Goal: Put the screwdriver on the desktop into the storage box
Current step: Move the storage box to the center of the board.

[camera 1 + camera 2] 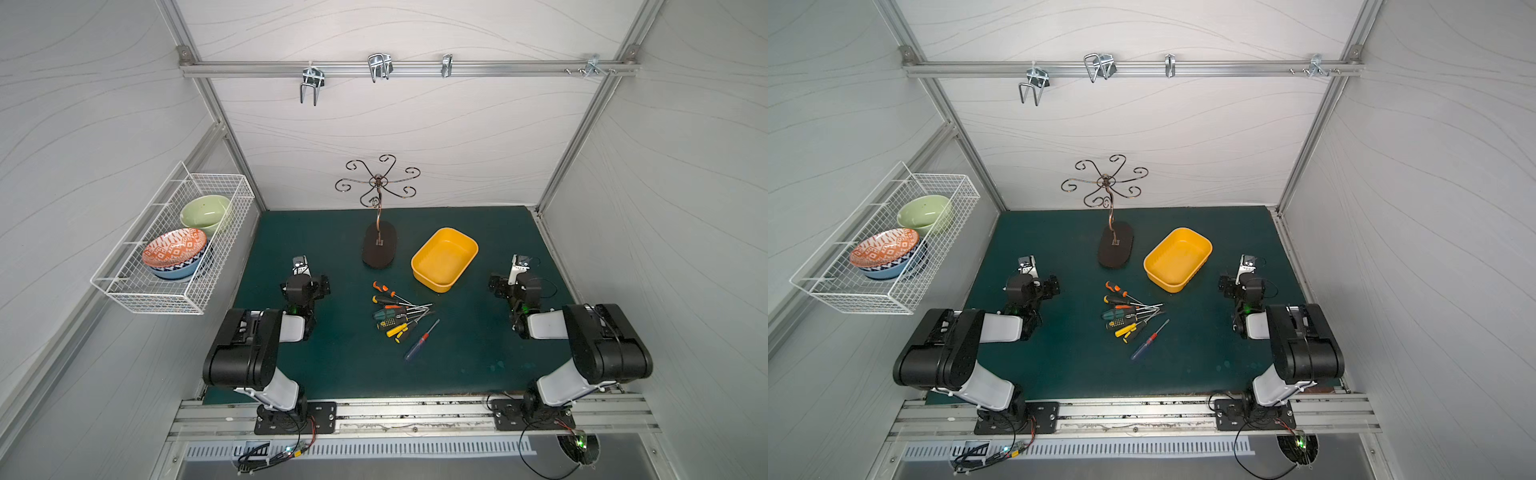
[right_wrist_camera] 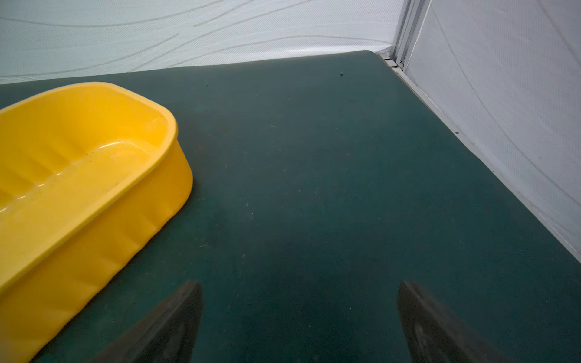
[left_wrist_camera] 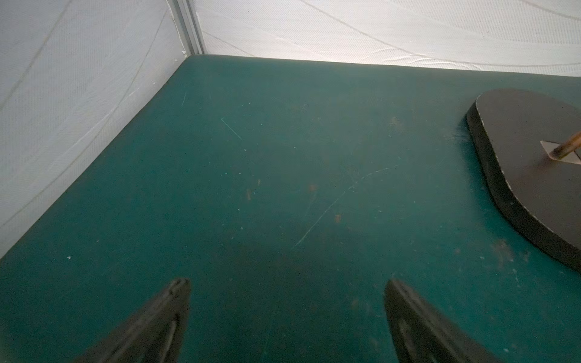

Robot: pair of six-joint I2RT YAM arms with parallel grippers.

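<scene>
Several screwdrivers (image 1: 392,314) (image 1: 1121,314) lie in a loose heap at the middle of the dark teal desktop (image 1: 332,365), with orange, green and yellow handles. A blue-and-red one (image 1: 419,343) lies just apart at the heap's near right. The yellow storage box (image 1: 434,282) (image 1: 1167,282) stands empty behind and right of the heap, and its wall (image 2: 110,251) shows in the right wrist view. My left gripper (image 3: 287,283) is open over bare desktop to the left of the heap. My right gripper (image 2: 298,286) is open over bare desktop right of the box.
A curly metal hook stand on a dark oval base (image 1: 379,249) (image 3: 528,176) stands behind the heap, left of the box. A white wire basket (image 1: 137,299) with bowls hangs on the left wall. Metal hooks (image 1: 380,66) hang on the rear rail. Walls enclose three sides.
</scene>
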